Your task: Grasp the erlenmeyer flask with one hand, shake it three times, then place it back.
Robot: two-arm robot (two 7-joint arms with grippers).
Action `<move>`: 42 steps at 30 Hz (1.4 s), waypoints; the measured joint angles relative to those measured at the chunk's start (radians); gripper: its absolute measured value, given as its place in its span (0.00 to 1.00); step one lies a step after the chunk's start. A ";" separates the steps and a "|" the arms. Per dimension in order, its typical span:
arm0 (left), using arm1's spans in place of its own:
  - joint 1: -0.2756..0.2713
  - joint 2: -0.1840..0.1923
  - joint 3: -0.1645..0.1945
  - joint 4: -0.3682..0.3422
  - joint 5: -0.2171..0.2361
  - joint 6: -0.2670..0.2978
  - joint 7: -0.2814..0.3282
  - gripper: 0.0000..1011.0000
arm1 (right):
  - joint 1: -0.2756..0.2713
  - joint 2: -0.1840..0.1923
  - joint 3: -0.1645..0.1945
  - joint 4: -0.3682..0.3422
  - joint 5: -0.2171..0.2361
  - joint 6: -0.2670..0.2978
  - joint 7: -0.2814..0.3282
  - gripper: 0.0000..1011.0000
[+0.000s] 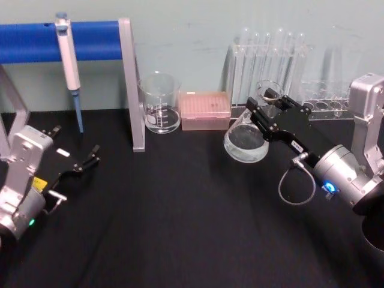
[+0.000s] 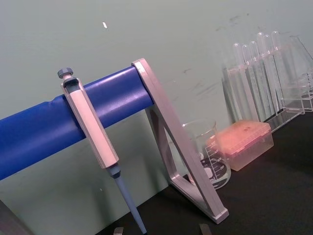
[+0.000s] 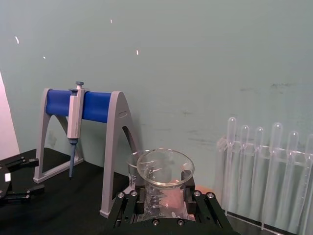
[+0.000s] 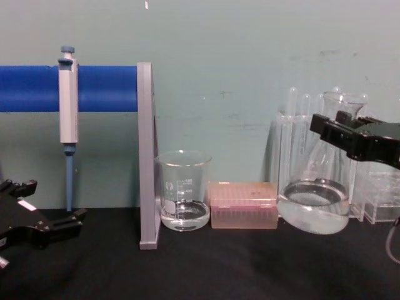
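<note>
The erlenmeyer flask (image 1: pixel 246 143) is clear glass with a little liquid in its wide base. It leans to one side in front of the test tubes, right of centre, and its base looks slightly off the black cloth. My right gripper (image 1: pixel 268 108) is shut on the flask's narrow neck just under the rim. From the chest view, the flask (image 4: pixel 315 201) hangs tilted from the right gripper (image 4: pixel 340 128). In the right wrist view, the flared rim of the flask (image 3: pixel 165 161) sits between the black fingers (image 3: pixel 139 195). My left gripper (image 1: pixel 75 144) rests open at the far left.
A glass beaker (image 1: pixel 161 105) and a pink tip box (image 1: pixel 206 111) stand at the back centre. A pipette (image 1: pixel 69 60) hangs on the blue bar stand (image 1: pixel 132 84) at the back left. A clear test tube rack (image 1: pixel 270 54) stands right behind the flask.
</note>
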 joint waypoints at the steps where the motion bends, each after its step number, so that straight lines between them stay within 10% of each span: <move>1: 0.000 0.000 0.000 0.000 0.000 0.000 0.000 0.99 | -0.001 -0.003 0.003 -0.002 -0.005 0.005 -0.002 0.45; 16: 0.000 0.000 0.000 0.000 0.000 0.000 0.000 0.99 | 0.039 -0.005 -0.046 0.002 -0.024 0.032 0.161 0.45; 30: 0.000 0.000 0.000 0.000 0.000 0.000 0.000 0.99 | 0.156 0.005 -0.208 0.043 0.007 0.019 0.449 0.45; 42: 0.000 0.000 0.000 0.000 0.000 0.000 0.000 0.99 | 0.185 0.005 -0.249 0.070 0.045 0.007 0.484 0.45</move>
